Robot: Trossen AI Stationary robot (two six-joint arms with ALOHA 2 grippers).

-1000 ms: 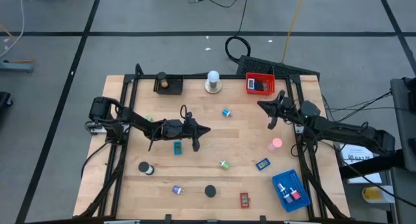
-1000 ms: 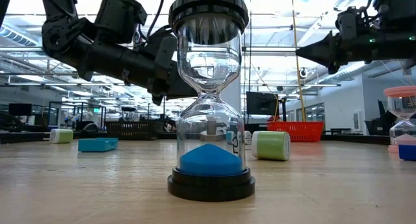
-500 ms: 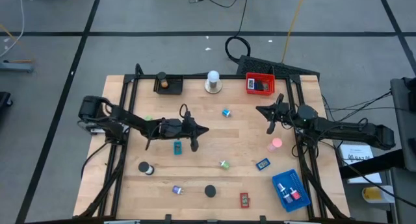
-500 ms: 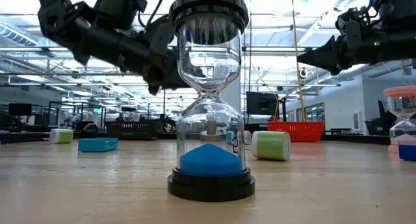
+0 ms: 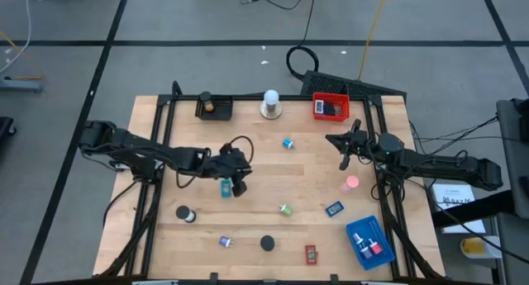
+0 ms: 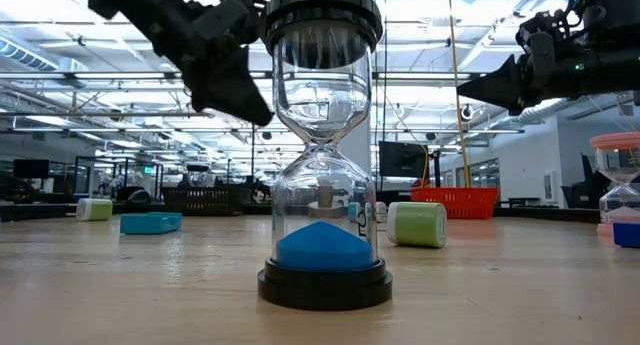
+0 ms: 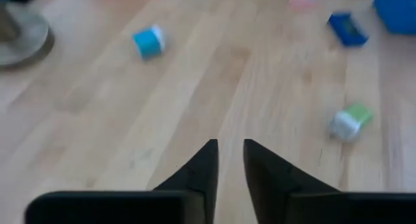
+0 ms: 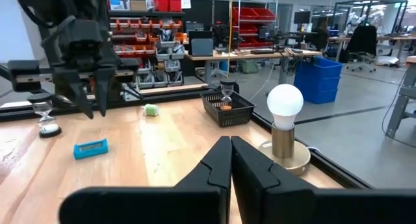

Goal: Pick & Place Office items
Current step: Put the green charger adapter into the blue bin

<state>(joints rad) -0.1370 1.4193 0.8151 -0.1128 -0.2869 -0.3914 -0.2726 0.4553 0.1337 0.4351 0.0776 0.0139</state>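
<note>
While the left end effector point(image 5: 237, 186) hovers beside the teal rectangle point(image 5: 226, 187) on the bench point(image 5: 314, 178), its 2 fingers slightly apart, it could knock the piece sideways when descending.

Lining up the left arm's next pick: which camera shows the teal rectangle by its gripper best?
The right wrist view: the teal rectangle lies flat, unobstructed, with the left gripper above it. The high view shows it small beside the arm; the low view edge-on, far off; the left wrist view misses it.
</note>
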